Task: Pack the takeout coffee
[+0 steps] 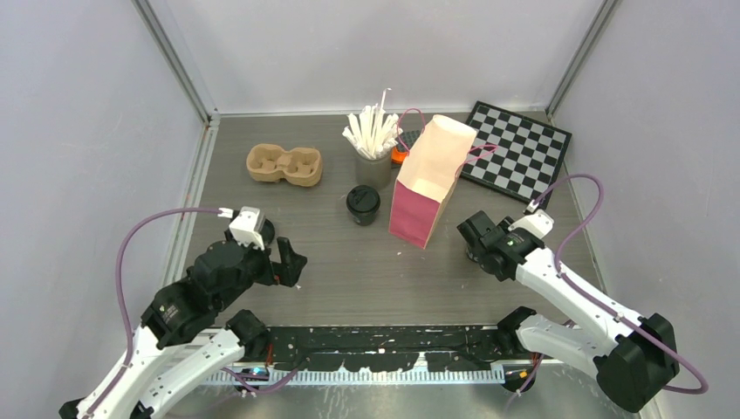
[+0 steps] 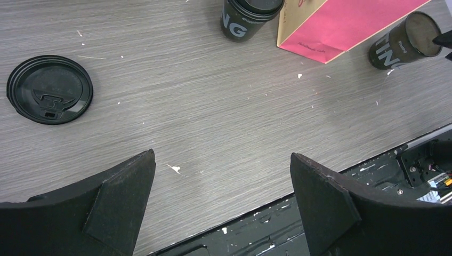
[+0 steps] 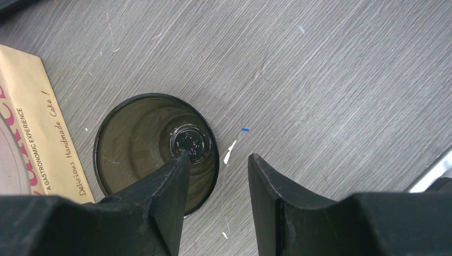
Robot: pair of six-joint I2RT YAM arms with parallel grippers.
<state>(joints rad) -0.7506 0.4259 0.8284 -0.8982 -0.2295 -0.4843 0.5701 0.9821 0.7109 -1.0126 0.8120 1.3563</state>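
Cup 1 (image 1: 363, 205): lidded, upright, just left of bag (image 1: 428, 188).
Cup 2 (image 3: 155, 152): lidless, upright on table (image 2: 213, 106), just right of bag.
Lid (image 2: 49, 89): flat on table, well apart from both cups.
Left gripper (image 2: 222, 154): jaws wide apart, nothing between, above bare table near lid.
Right gripper (image 3: 218, 156): jaws partly apart, straddling cup 2's wall; 1 finger (image 3: 170, 181) inside, other outside, clear of rim.
Tray (image 1: 284, 164): behind cup 1, to its left, apart.
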